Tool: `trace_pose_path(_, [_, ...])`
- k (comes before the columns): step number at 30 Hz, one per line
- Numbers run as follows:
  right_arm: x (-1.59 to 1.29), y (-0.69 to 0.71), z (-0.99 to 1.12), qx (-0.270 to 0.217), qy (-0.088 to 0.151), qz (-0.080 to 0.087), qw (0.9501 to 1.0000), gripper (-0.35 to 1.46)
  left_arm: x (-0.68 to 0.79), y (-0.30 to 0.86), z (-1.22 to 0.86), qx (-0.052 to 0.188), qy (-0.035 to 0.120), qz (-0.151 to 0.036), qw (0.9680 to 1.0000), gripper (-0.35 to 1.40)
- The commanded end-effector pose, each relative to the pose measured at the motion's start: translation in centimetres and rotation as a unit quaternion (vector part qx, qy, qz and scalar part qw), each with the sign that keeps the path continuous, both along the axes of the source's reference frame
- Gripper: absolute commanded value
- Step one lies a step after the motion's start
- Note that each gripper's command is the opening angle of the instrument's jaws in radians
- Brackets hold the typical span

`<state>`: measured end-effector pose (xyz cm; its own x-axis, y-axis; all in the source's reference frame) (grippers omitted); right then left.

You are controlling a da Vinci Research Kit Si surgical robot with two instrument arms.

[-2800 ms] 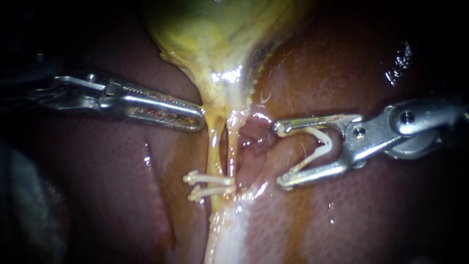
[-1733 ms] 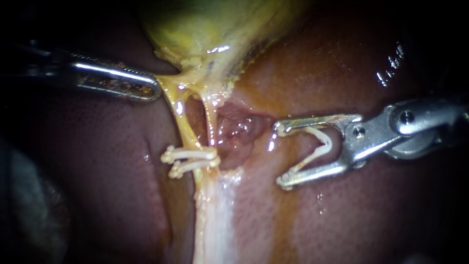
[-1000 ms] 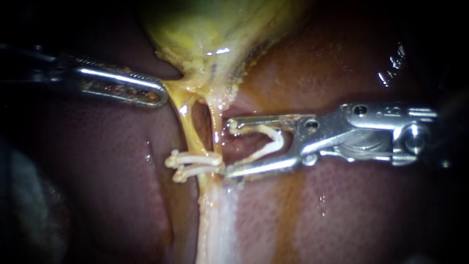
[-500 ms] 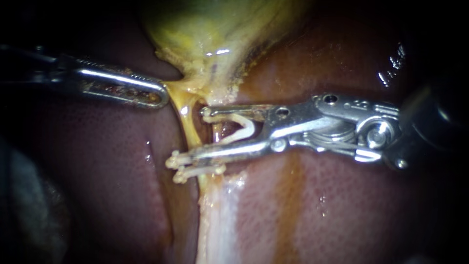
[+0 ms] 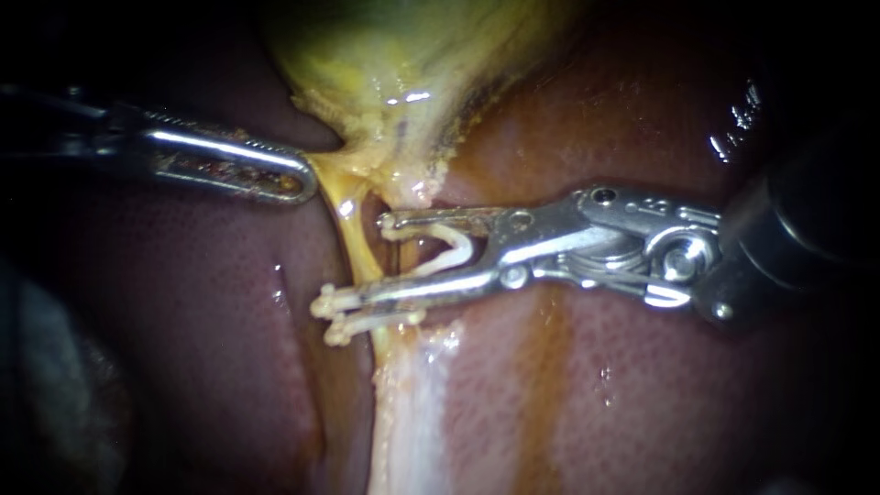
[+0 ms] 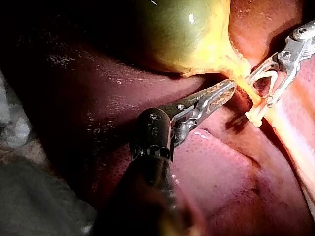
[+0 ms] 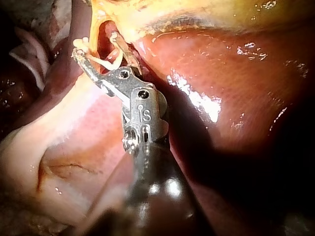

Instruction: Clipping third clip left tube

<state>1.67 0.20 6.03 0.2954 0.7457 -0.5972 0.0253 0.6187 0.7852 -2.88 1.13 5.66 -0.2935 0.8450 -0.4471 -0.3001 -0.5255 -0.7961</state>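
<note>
third clip, left tube: jaws at the site

left instrument (image 5: 291, 183): jaws clamped on gallbladder (image 5: 394, 73) neck. right instrument (image 5: 359, 261): jaws wide, carrying loaded clip (image 5: 463, 244); lower jaw crosses left tube (image 5: 348, 225) just above two placed clips (image 5: 376, 322), upper jaw tip just beside the tube. liver (image 5: 642, 385) beneath.
</note>
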Motion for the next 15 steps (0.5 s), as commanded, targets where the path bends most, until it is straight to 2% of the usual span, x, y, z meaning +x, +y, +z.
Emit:
trace_pose_path(1, [0.03, -0.01, 0.02, -0.001, 0.002, -0.004, 1.0000, 0.48, 0.00, 0.00, 0.00, 0.000, -0.001, 0.001, 1.0000, -0.35])
trace_pose_path(8, [0.15, -0.03, 0.02, 0.003, 0.039, -0.008, 0.9992, 0.48, -0.01, 0.00, 0.00, 0.000, 0.000, 0.001, 1.0000, -0.35])
trace_pose_path(15, [0.32, -0.03, -0.01, 0.005, 0.054, -0.002, 0.9985, 0.47, -0.02, 0.00, 0.00, 0.001, -0.001, 0.002, 1.0000, -0.35])
